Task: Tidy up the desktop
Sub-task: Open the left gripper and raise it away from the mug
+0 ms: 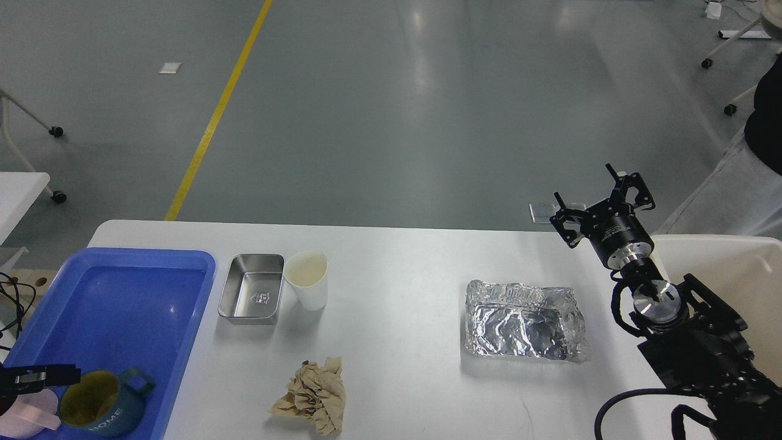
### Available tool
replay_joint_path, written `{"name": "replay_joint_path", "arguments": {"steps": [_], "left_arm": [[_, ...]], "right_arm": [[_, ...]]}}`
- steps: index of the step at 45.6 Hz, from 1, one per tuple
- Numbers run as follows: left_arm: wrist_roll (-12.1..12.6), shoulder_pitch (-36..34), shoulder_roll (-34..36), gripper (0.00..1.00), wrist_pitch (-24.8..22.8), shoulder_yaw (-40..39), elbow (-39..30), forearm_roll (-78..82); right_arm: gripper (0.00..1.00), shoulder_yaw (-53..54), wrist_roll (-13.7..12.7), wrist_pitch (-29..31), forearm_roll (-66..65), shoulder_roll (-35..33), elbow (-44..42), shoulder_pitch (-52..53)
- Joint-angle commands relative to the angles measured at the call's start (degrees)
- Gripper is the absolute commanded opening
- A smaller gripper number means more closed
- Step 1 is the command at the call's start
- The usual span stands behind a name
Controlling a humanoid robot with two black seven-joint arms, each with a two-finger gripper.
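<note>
Nearest to me, in the lower left corner, my left gripper (46, 374) shows only as a dark finger tip beside the rim of a teal mug (101, 408) marked HOME; I cannot tell how far it is open, nor whether it touches the mug. The mug stands in the near end of a blue tray (131, 287), with a pink thing (27, 415) just left of it. On the white tabletop (397, 293), which spreads wide under everything, a crumpled brown paper (313, 396) lies near the front edge. Farther back and to the right sits a crumpled foil tray (524, 321). Left of centre, a steel box (252, 297) stands just beside the blue tray, and a white paper cup (308, 278) stands upright touching the box's right side. My right gripper (602, 205) is raised above the tabletop's far right corner, fingers spread wide and holding nothing. A cream-white bin (727, 269) stands at the right edge, partly behind my right arm.
</note>
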Motion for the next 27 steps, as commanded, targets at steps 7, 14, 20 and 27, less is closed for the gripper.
{"name": "replay_joint_path", "arguments": {"steps": [7,14,20,27], "left_arm": [[-2.4,-0.5,5.0,0.86,-0.6,-3.7,-5.7,-0.5],[-3.4,-0.8,5.6,0.90,-0.8,-7.3,-7.8,-0.6],[-3.5,-0.8,5.6,0.94,-4.2,-13.9,-9.6,-0.6],[-3.6,-1.5,5.0,0.94,-11.6,-24.7,-9.7,-4.6]], "right_arm": [[1.00,0.0,0.0,-0.1,0.0,0.0,0.0,0.1],[1.00,0.0,0.0,-0.1,0.0,0.0,0.1,0.1],[1.00,0.0,0.0,-0.1,0.0,0.0,0.2,0.0],[1.00,0.0,0.0,-0.1,0.0,0.0,0.1,0.0]]}}
